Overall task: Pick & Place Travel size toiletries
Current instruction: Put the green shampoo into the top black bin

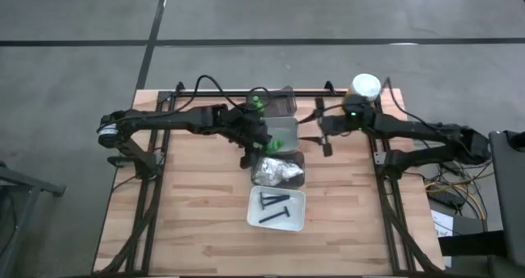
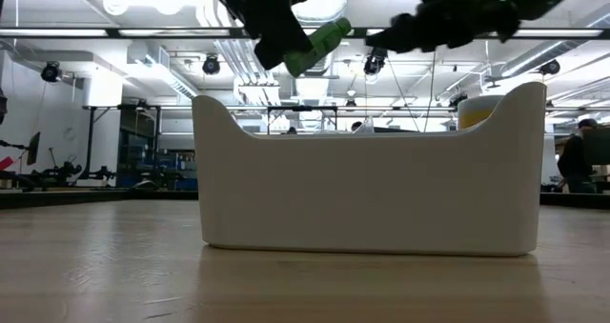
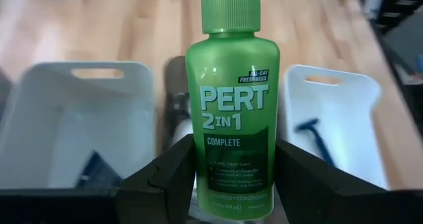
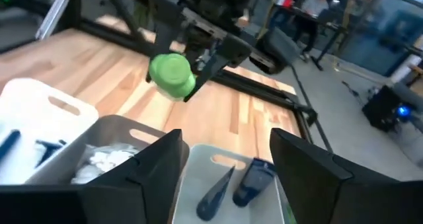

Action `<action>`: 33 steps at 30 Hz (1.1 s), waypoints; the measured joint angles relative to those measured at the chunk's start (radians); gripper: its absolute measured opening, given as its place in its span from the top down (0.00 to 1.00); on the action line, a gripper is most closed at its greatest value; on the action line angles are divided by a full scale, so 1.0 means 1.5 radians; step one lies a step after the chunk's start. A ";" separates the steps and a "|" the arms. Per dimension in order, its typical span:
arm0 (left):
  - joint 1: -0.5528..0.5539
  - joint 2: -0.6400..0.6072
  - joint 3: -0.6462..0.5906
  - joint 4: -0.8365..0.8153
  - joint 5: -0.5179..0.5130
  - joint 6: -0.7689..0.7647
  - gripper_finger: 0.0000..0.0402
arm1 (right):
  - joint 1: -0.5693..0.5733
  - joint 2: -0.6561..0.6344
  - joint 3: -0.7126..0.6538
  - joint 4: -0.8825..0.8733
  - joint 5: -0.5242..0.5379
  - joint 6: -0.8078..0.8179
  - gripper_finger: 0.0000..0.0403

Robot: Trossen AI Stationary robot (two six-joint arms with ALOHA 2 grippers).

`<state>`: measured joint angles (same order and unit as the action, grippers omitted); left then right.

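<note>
A: High view first. The left gripper [image 1: 264,139] is over the middle of the table, above the row of trays, and it has a green bottle [image 1: 271,143] clamped between its fingers.

B: The left wrist view agrees: the green bottle [image 3: 228,98] stands cap-up between the two dark fingers [image 3: 165,178], which press on its lower sides. The label reads PERT 2 in 1.

A: Under it I see a white tray [image 3: 344,118] with a blue razor [image 3: 317,135] inside, and a pale grey tray [image 3: 39,118] on the other side with something dark blue in its corner.

B: And the right gripper [image 1: 326,139]?

A: It is near the far edge, beside the big yellow container [image 1: 365,88]. In the right wrist view its fingers [image 4: 152,164] stand well apart with nothing between them, so released.

B: That view looks down on a pale tray [image 4: 221,159] holding two dark blue items [image 4: 234,184], perhaps a tube and a packet; the blur keeps me from telling. Next to it a grey tray [image 4: 119,128] holds white crinkly packets [image 4: 106,159].

A: In the high view the nearest white tray [image 1: 277,210] has dark sticks [image 1: 275,206] lying in it.

B: Low view: the bottle [image 2: 319,45] hangs tilted, high above the white tray wall [image 2: 372,190], clear of it.
</note>
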<state>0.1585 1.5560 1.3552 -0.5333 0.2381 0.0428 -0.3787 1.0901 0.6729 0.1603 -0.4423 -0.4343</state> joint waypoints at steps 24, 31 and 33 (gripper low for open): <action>0.001 0.000 0.005 -0.055 0.041 -0.027 0.54 | 0.118 0.311 0.247 -0.090 -0.005 -0.210 0.40; 0.003 0.000 0.005 -0.064 0.040 -0.023 0.54 | 0.118 0.293 0.248 -0.114 -0.010 -0.207 0.53; 0.004 0.000 0.005 -0.062 0.041 -0.020 0.54 | 0.118 0.284 0.242 -0.115 -0.009 -0.205 0.57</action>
<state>0.1642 1.5558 1.3632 -0.6266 0.2989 0.0130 -0.2024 1.5158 1.0357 -0.0115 -0.4564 -0.7425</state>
